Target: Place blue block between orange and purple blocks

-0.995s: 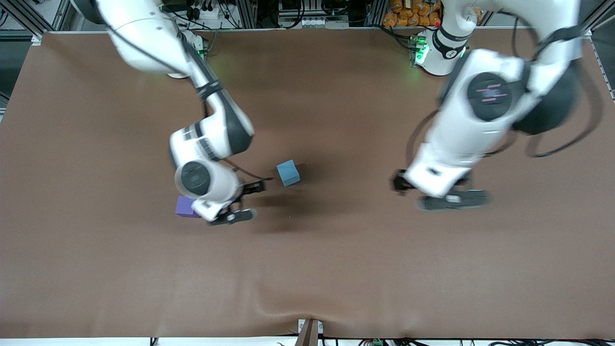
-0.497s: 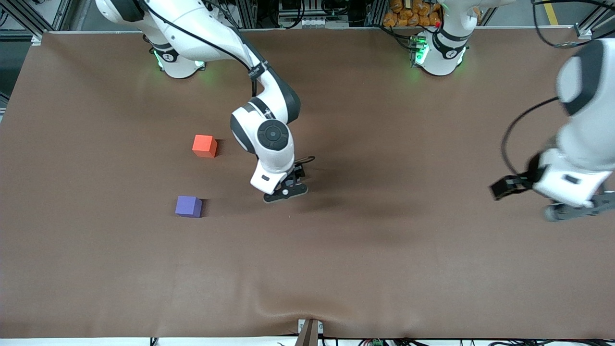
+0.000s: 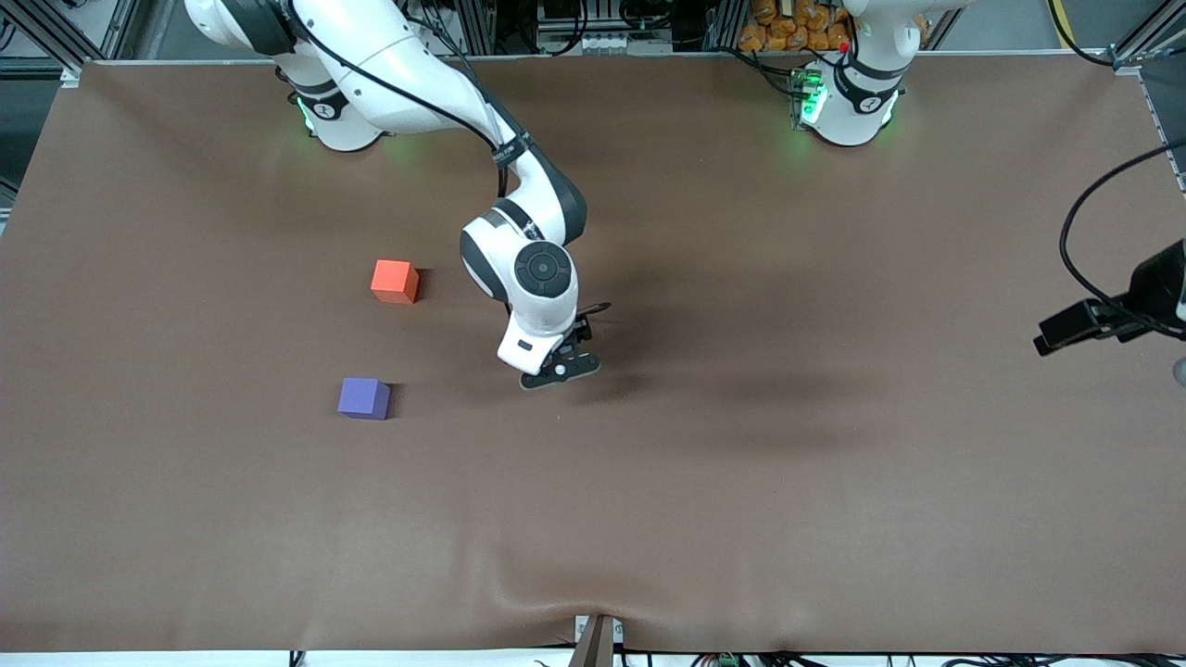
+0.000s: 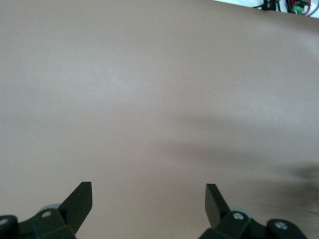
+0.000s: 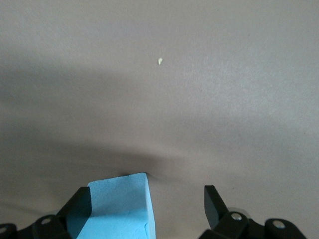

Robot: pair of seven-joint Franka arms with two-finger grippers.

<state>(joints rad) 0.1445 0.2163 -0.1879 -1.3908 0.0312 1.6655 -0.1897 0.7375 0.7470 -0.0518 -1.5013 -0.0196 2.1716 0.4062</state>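
Note:
The orange block [image 3: 394,281] and the purple block [image 3: 364,398] sit apart on the brown table toward the right arm's end, the purple one nearer the front camera. My right gripper [image 3: 567,352] is low at the table's middle, open. In the right wrist view the blue block [image 5: 117,209] stands on the table between the right gripper's [image 5: 147,197] fingers, close against one finger [image 5: 79,201], with a wide gap to the other. The arm hides the blue block in the front view. My left gripper [image 3: 1121,350] is open and empty over bare table [image 4: 159,99] at the left arm's end.
The brown table cover [image 3: 649,519] has a wrinkle near its front edge. A small pale crumb [image 5: 160,61] lies on the table ahead of the right gripper. Cables and racks stand along the table's edge by the robot bases.
My right gripper moved from beside the purple block to the blue block and came down around it. My left arm swung out toward its end of the table.

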